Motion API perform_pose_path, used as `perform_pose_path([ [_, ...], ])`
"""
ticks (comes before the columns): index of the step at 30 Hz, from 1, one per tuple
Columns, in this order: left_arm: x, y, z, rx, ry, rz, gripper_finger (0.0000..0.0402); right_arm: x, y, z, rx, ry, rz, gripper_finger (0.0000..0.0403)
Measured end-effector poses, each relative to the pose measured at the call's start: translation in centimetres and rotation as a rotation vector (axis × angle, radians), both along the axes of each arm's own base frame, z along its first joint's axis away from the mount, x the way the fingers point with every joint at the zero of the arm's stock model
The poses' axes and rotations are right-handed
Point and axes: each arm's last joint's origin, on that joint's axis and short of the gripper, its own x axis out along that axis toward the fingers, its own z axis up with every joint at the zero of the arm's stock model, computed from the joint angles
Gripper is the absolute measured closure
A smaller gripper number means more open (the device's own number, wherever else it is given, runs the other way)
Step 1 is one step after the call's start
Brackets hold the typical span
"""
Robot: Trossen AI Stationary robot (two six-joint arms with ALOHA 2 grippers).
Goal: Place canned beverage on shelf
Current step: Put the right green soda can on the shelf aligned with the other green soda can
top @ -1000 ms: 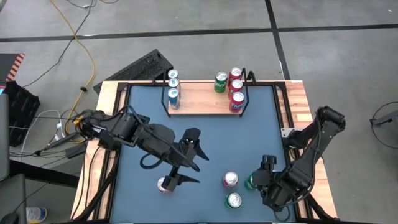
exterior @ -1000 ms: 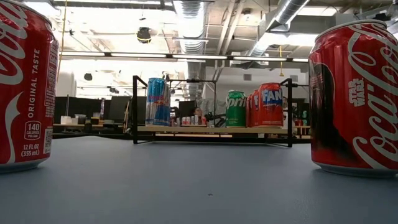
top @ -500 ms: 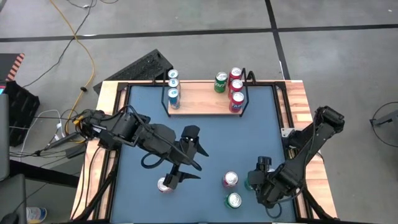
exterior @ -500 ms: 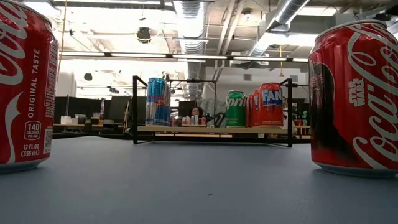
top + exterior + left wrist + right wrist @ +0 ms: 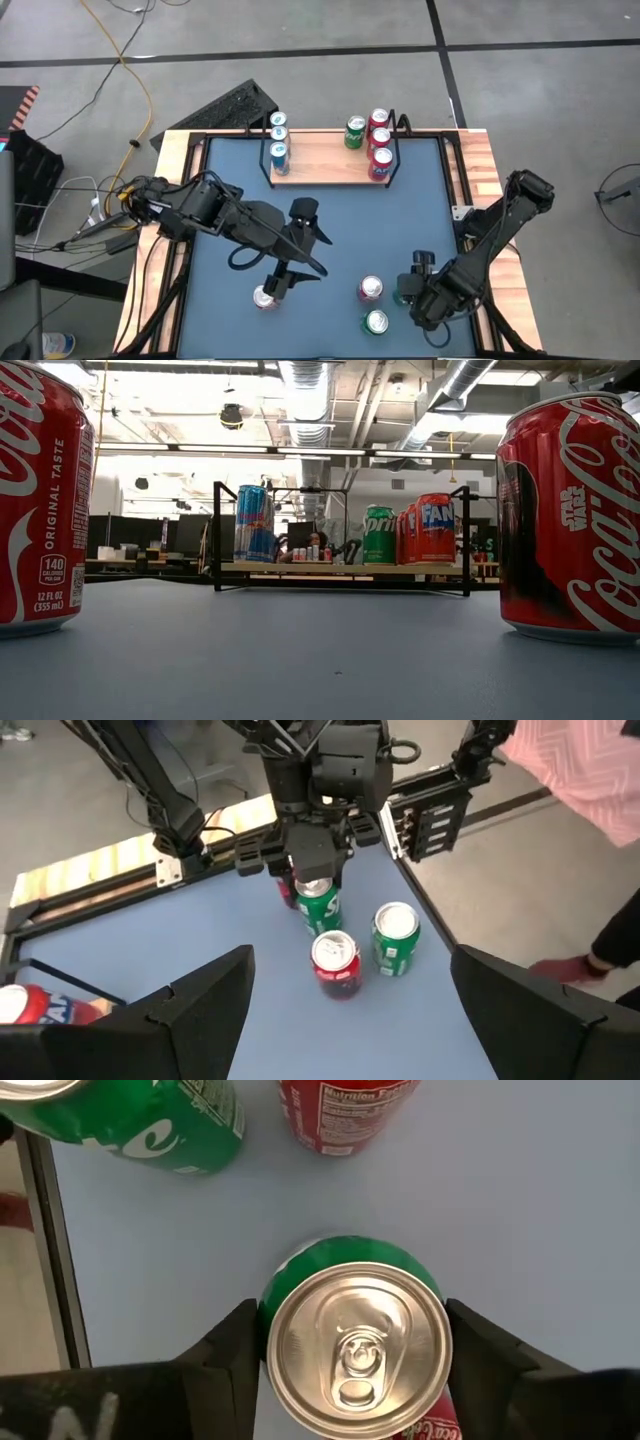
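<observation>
Green can (image 5: 350, 1342) between right claw (image 5: 350, 1370) fingers

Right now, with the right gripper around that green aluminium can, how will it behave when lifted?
The green aluminium can stands upright with its pull tab unopened, so it is probably full and fairly heavy for its size. Its smooth round wall may slip or twist between the right gripper fingers. Thin metal could dent under a hard squeeze.
</observation>
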Motion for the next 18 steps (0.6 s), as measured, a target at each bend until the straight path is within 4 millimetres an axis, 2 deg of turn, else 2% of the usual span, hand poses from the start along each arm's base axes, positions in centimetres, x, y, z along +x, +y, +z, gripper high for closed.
perform_pose_path([
  [7,0.2,1.6,-0.5,0.035,0.056,0.014,0.0078,1.1,-2.4,0.9,0.006,-0.002,-0.002,0.0182],
  [12,0.3,2.9,-1.0,0.068,0.107,0.034,0.0078,2.1,-6.0,2.2,-0.035,-0.017,-0.007,0.0182],
  [18,0.3,4.2,-1.4,0.117,0.16,0.027,0.0078,4.3,-11.0,2.8,-0.077,-0.027,-0.008,0.0181],
])
